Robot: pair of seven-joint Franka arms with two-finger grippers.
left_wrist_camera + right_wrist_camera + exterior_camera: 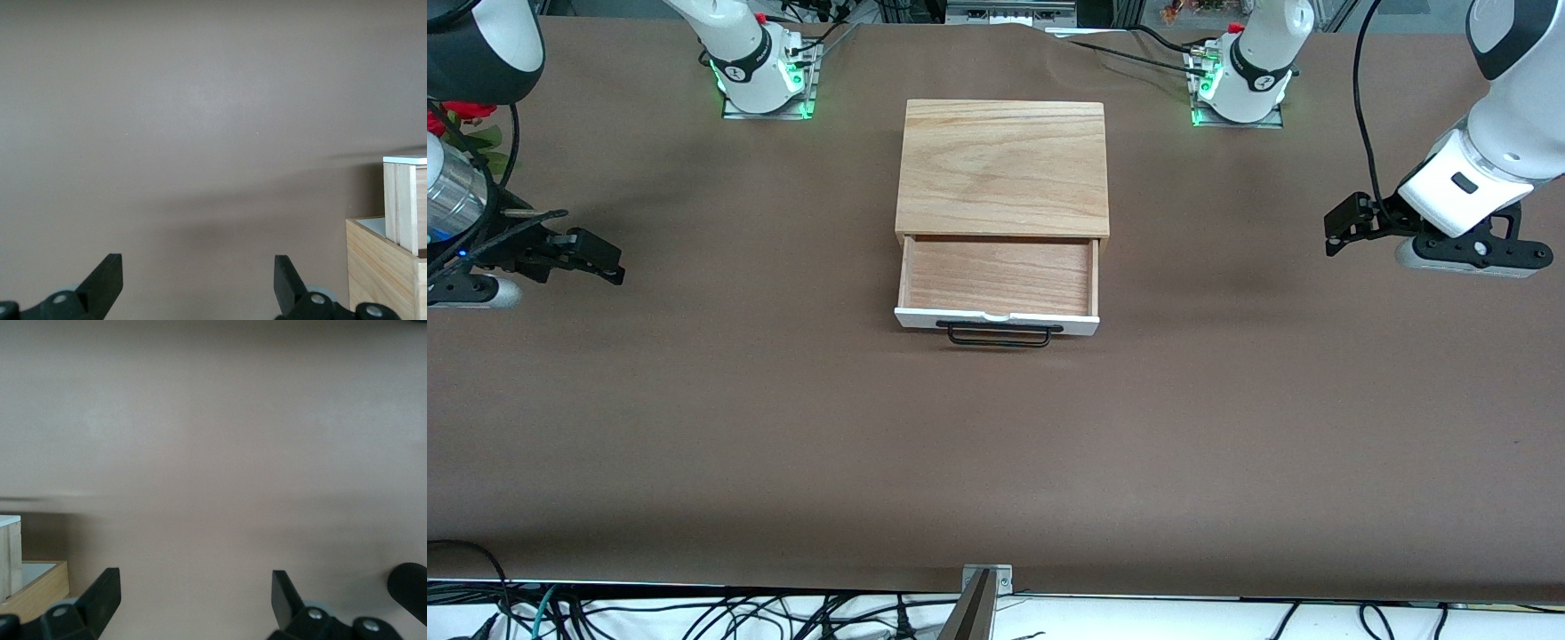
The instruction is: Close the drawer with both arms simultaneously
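Note:
The oak-coloured box (1003,169) stands mid-table. Its drawer (998,283) is pulled open toward the front camera, with a white front panel and a thin black wire handle (999,335); the tray is empty. My left gripper (1343,227) is open and empty above the table toward the left arm's end, well apart from the drawer. My right gripper (605,260) is open and empty above the table toward the right arm's end. The left wrist view shows open fingers (107,277) and a corner of the drawer (400,200). The right wrist view shows open fingers (103,593) and a drawer corner (10,553).
The brown table cover (996,444) spreads all round the box. The arm bases (765,67) stand along the table's edge farthest from the front camera. Cables (694,613) lie along the edge nearest that camera. A red object (463,111) shows beside the right arm.

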